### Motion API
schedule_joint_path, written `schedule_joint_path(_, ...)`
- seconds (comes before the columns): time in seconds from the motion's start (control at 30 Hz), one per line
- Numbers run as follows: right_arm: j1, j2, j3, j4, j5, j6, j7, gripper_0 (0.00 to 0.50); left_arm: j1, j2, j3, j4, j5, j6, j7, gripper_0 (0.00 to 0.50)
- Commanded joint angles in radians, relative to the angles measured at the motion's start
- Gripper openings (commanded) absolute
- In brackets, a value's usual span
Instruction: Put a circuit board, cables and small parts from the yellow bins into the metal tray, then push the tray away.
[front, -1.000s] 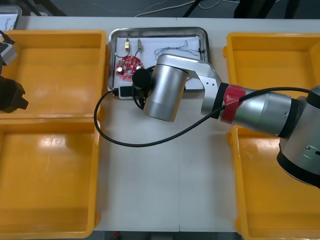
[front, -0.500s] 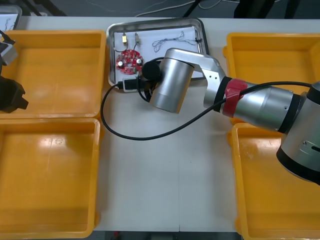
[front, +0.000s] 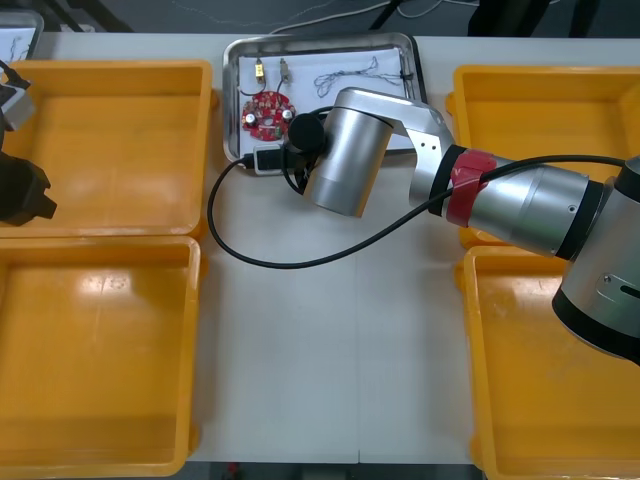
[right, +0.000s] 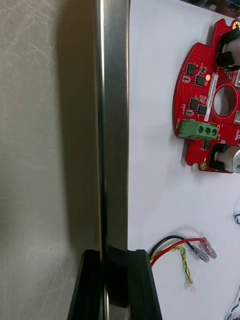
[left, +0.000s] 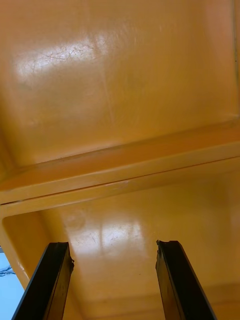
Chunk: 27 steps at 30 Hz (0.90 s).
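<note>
Metal tray (front: 320, 40) sits at the tabletop's far edge, between the yellow bins (front: 110, 68). On its white floor you have a red circuit board (front: 268, 112) toward the left rim and small metal parts (front: 260, 70) in the far-left corner. A thin twisted cable (front: 350, 78) lies along the far rim, and a red and yellow cable (right: 182, 247) lies just inside the near rim. Your right gripper (right: 115, 287) is clamped on the tray's near rim near the middle, one finger on either side. Your left gripper (left: 115, 280) hangs at the tabletop's left edge over the left-side bins, fingers apart, holding nothing.
</note>
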Motion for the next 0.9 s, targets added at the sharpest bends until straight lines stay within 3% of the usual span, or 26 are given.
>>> schedule_joint_path(0.03,-0.051,-0.007,-0.021,0.001,0.002,-0.005,-0.038,0.000,0.015,0.018,0.032,-0.031,0.003,0.007,-0.058,0.500)
schedule_joint_path(0.1,-0.051,-0.007,-0.021,0.000,0.002,-0.005,-0.041,0.125,0.015,0.018,0.032,-0.031,0.003,0.007,-0.058,0.500)
schedule_joint_path(0.17,-0.051,-0.007,-0.021,-0.005,0.000,-0.005,-0.046,0.386,0.015,0.018,0.032,-0.031,0.003,0.007,-0.058,0.500)
schedule_joint_path(0.2,-0.051,-0.007,-0.021,-0.009,0.002,-0.005,-0.043,0.460,0.015,0.018,0.032,-0.031,0.003,0.007,-0.058,0.500)
schedule_joint_path(0.23,-0.051,-0.007,-0.019,-0.011,0.002,-0.005,-0.041,0.485,0.015,0.018,0.032,-0.031,0.003,0.007,-0.058,0.500)
schedule_joint_path(0.5,-0.051,-0.007,-0.025,-0.069,-0.001,0.057,-0.054,0.500,0.015,0.018,0.032,-0.031,0.003,0.007,-0.058,0.500)
schedule_joint_path(0.9,-0.025,-0.024,-0.145,-0.298,-0.001,0.397,-0.080,0.500,0.015,0.018,0.032,-0.031,0.003,0.007,-0.058,0.500)
